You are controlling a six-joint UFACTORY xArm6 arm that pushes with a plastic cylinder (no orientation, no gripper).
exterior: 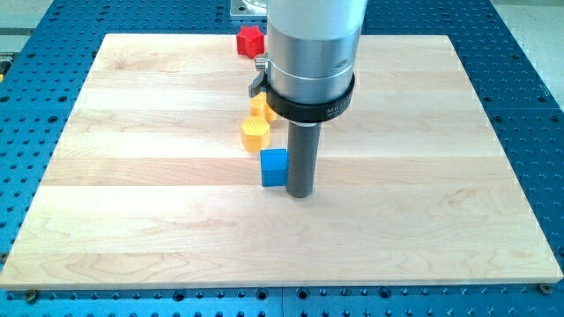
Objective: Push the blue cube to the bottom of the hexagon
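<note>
Rod upright | my tip [300,195] touching blue cube [274,167] right side | yellow hexagon [255,133] just above | end effector: no jaws

You see a red block [250,40] near the top edge of the wooden surface [132,194], its shape hard to read. A yellow block [260,106] sits below it, partly hidden, shape unclear.

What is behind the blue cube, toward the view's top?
Behind the blue cube sits a yellow hexagon, then another yellow block, partly covered by the arm. My tip stands at the cube's right.
</note>
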